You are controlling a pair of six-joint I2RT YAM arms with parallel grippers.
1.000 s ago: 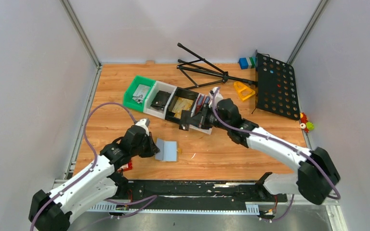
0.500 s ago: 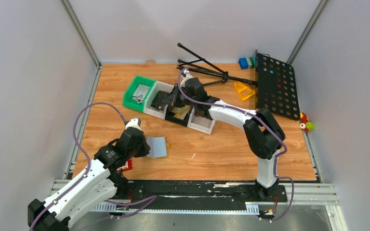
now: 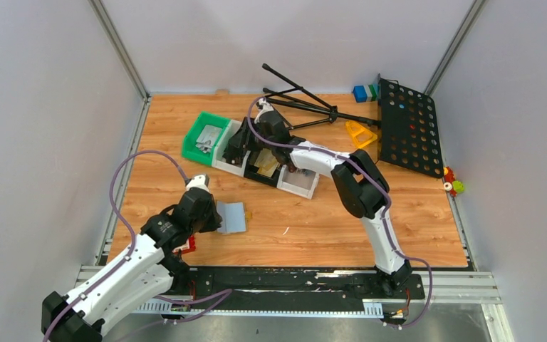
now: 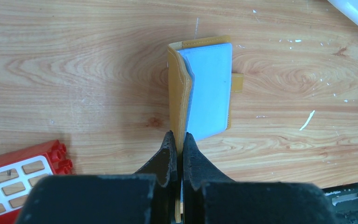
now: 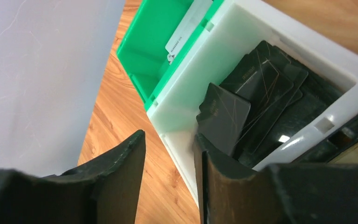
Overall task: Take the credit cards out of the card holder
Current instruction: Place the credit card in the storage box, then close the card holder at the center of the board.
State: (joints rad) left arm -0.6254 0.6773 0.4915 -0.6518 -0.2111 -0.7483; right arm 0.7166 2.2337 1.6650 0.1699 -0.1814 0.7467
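Note:
The mustard card holder (image 3: 233, 217) lies open on the wooden table, its pale blue lining (image 4: 207, 88) facing up. My left gripper (image 3: 212, 218) is shut on the holder's raised mustard flap (image 4: 177, 140) at the near edge. No card shows in the holder's pockets. Gold-tan cards (image 3: 269, 159) lie in a black bin at the back. My right gripper (image 3: 237, 145) is open and empty (image 5: 168, 144) over the near corner of a white bin (image 5: 177, 109). That bin holds several black cards (image 5: 261, 88), and one leans by my right finger.
A green bin (image 3: 198, 147) with a white card (image 5: 186, 28) stands left of the white bin. A red brick (image 4: 18, 170) lies near the left gripper. A black tripod (image 3: 306, 107), a yellow piece (image 3: 360, 133) and a perforated black plate (image 3: 406, 128) sit at the back right.
My right arm has swung left along the row of bins, to the white bin of black cards. My left gripper has drawn the holder a little to the left.

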